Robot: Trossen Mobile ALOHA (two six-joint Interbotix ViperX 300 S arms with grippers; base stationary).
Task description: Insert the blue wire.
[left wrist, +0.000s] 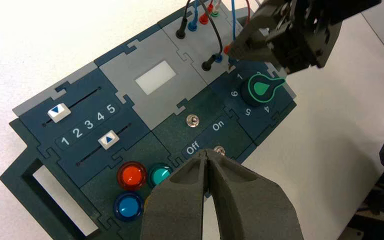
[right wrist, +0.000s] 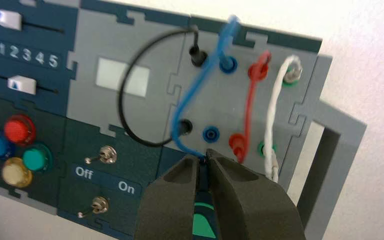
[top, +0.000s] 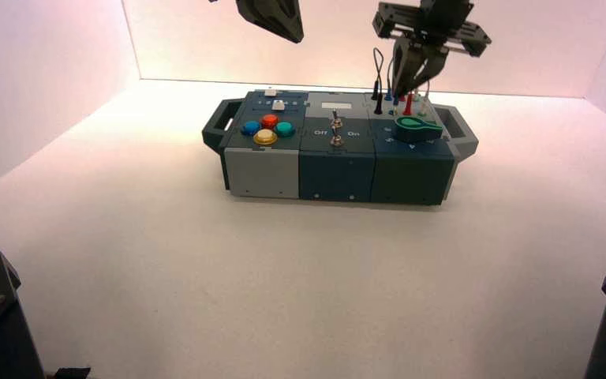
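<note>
With my shut left gripper (top: 297, 38) idle at upper centre, my right gripper (top: 399, 93), upper right, pinched the blue jumper wire's (right wrist: 195, 82) free end, which next needed lining up over the open blue socket (right wrist: 211, 134).

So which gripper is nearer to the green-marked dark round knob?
Right: the right gripper is just behind the knob, at the wire sockets; the left gripper is farther off, toward the box's left side.

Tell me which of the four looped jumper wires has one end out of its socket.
The light-blue looped wire: its far end is plugged in, its near end is in the right gripper, beside the empty blue-ringed socket.
</note>
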